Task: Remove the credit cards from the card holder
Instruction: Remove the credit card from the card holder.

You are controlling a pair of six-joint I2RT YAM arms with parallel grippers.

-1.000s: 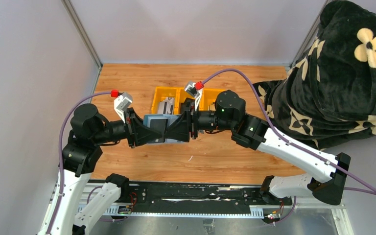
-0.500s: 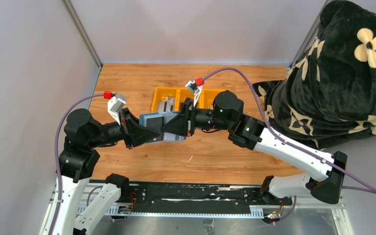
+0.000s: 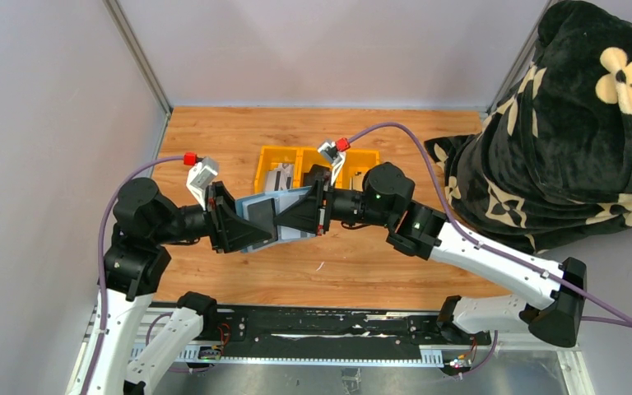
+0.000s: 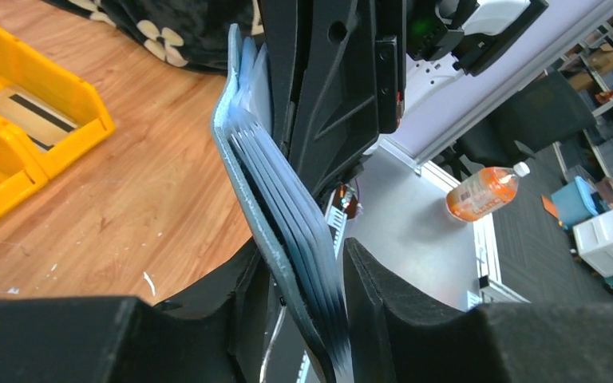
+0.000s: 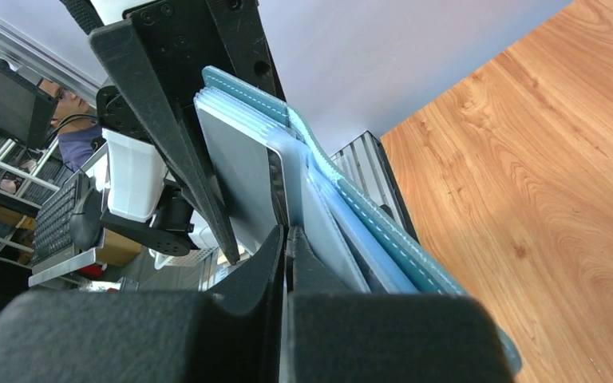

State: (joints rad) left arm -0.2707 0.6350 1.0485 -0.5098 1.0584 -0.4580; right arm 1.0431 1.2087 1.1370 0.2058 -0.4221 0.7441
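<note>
The blue-grey card holder (image 3: 265, 218) hangs in the air between my two grippers, above the wooden table. My left gripper (image 3: 247, 227) is shut on its left end; in the left wrist view the holder (image 4: 275, 199) stands edge-on between the fingers of the left gripper (image 4: 311, 319). My right gripper (image 3: 295, 216) comes from the right. In the right wrist view the right gripper (image 5: 287, 255) is shut on the edge of a pale-grey credit card (image 5: 243, 179), which still sits in the holder (image 5: 383, 235). Another pale card with a black stripe (image 4: 32, 116) lies in the yellow tray.
The yellow three-compartment tray (image 3: 350, 163) stands just behind the grippers and also shows in the left wrist view (image 4: 88, 120). A black flowered blanket (image 3: 576, 123) is piled at the right. Grey walls close the left and back.
Both grippers and the holder shifted only slightly sideways. The holder now tilts with its right end higher.
</note>
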